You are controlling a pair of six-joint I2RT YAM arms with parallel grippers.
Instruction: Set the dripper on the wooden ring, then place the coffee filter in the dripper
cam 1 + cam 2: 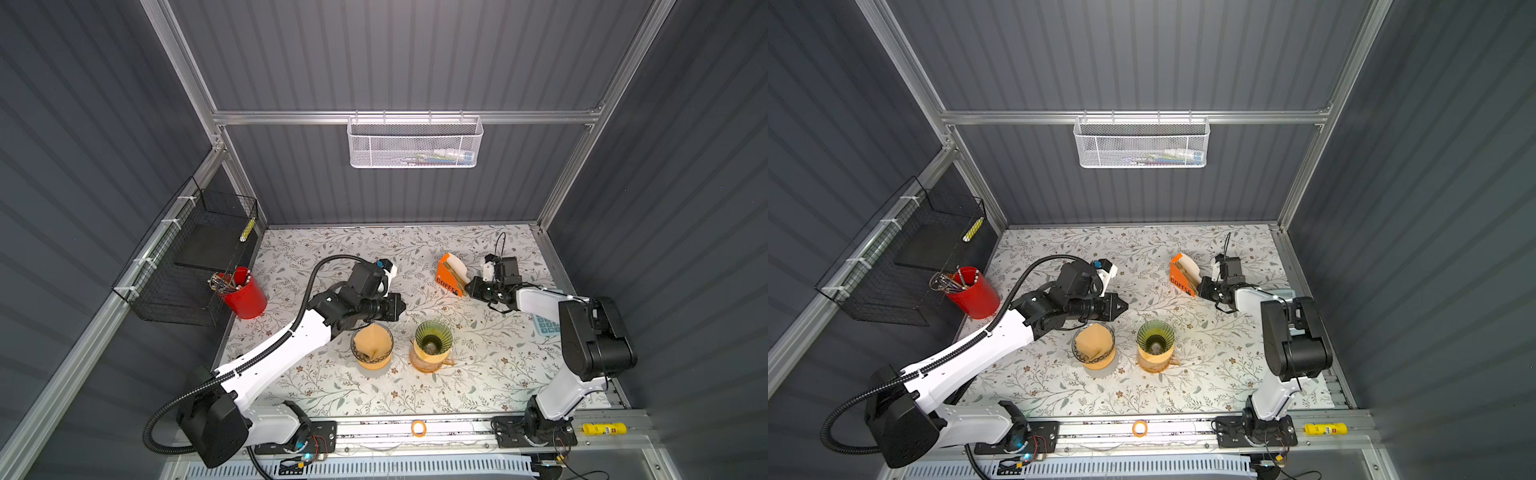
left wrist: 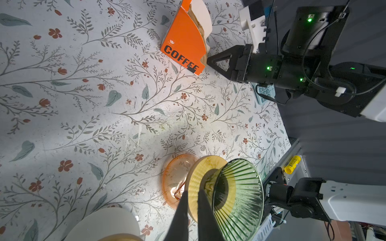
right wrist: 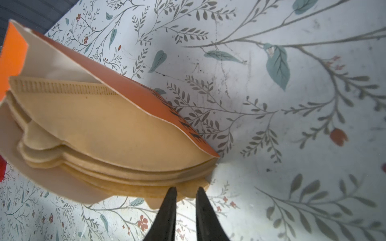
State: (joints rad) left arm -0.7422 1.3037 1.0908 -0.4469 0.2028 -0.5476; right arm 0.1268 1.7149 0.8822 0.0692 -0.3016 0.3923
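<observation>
In the orange COFFEE box [image 1: 446, 276] toward the table's [image 1: 478, 374] back right, the tan coffee filters [image 3: 108, 133] lie stacked; the green glass dripper [image 1: 433, 338] near the front stands empty. The right gripper [image 3: 186, 188] sits at the stack's edge, jaws a narrow gap apart, pinching nothing I can see. The left gripper [image 1: 402, 308], closed and empty, hovers near the dripper.

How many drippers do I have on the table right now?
2. A clear dripper near the left gripper, already holding a filter; a green dripper, empty, to its right.
</observation>
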